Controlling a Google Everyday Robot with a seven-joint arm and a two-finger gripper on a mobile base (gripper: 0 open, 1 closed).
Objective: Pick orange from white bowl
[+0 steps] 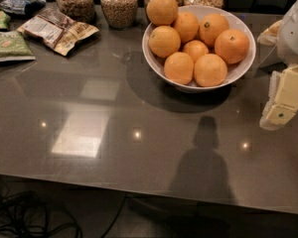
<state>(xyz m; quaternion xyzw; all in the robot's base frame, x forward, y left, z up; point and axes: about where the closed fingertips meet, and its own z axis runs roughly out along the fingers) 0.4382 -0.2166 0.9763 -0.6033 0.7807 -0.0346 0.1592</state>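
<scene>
A white bowl (189, 87) stands at the back right of the grey table and holds several oranges piled together. A large plain orange (162, 8) sits highest, at the bowl's back left. Other plain ones lie at the front (210, 70) and left (164, 41). Two at the right show dark stem dots (232, 44). My gripper (282, 102), cream-coloured, hangs at the right edge of the view. It is to the right of the bowl and a little nearer the front. It stands apart from the bowl and holds nothing that I can see.
Several glass jars of grain (119, 5) stand behind the bowl along the table's back. Snack packets (57, 29) and a green packet (8, 46) lie at the back left. Cables (20, 219) lie on the floor below the table's front edge.
</scene>
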